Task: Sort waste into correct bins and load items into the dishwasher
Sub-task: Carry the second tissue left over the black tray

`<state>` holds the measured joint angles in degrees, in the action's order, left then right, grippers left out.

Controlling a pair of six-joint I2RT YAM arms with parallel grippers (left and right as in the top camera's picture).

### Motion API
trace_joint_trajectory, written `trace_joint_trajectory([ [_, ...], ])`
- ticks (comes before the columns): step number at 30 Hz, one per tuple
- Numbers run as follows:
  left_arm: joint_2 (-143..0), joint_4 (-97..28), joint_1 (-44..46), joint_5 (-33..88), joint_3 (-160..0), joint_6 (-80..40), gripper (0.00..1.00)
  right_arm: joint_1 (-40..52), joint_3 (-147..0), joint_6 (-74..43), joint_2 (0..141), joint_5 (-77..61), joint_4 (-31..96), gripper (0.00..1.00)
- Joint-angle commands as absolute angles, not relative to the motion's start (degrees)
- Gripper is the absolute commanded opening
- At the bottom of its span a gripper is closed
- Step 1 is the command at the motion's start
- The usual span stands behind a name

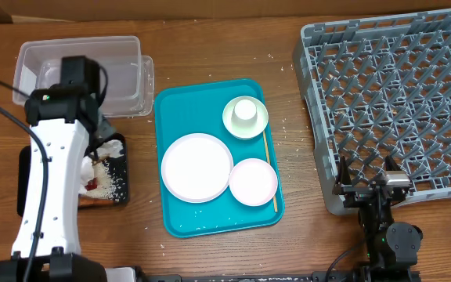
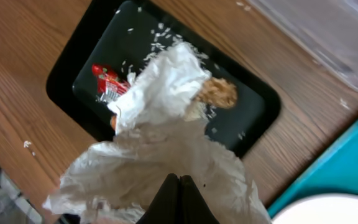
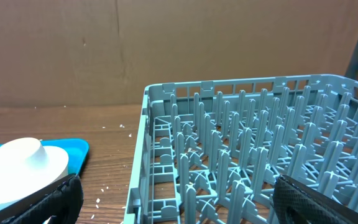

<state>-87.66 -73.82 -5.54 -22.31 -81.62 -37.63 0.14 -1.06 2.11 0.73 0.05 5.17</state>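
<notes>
Left gripper (image 2: 178, 188) pinches a crumpled napkin (image 2: 160, 134) above the black tray (image 2: 64, 78); right gripper (image 1: 365, 186) gapes wide, holding nothing

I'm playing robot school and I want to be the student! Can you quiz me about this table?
1. True or false: the rack has plates in it.
2. What is the left gripper pinching? A) napkin B) fork C) bottle
3. Fill in: the cup sits on a ___.
Key: 1 false; 2 A; 3 saucer.
</notes>
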Motion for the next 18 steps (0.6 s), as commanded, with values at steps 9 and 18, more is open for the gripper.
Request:
trace_joint_trajectory([
  [9,-87.6,-52.2,-10.6,-21.0,-62.7,-34.5,0.08,0.6,-0.5,1.8,0.2,0.4,4.8,1.0],
  [18,-87.6,-50.3,-10.7,-23.0,-61.6,-34.5,0.26,0.6,-0.5,1.8,0.2,0.4,4.8,1.0],
])
